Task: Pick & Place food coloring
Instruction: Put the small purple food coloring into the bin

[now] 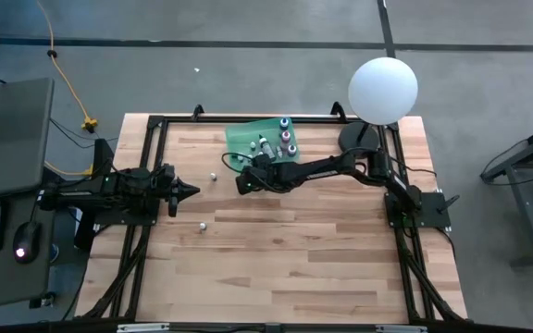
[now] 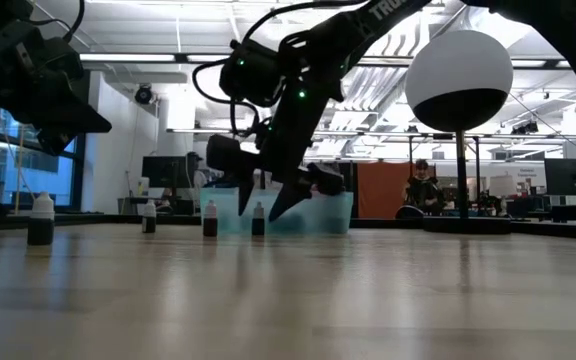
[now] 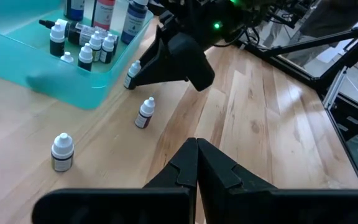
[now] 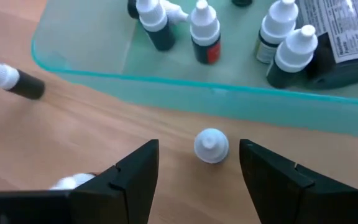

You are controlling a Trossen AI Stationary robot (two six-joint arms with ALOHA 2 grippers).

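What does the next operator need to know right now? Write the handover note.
Right pincer: open, straddling an upright small bottle on the table beside the green tray; not yet gripped.
Left pincer: shut, empty, waiting at the table's left.
Done: several bottles already stand in the tray.
Left: the straddled bottle, one upright bottle near the tray, and loose ones farther out on the wooden table.
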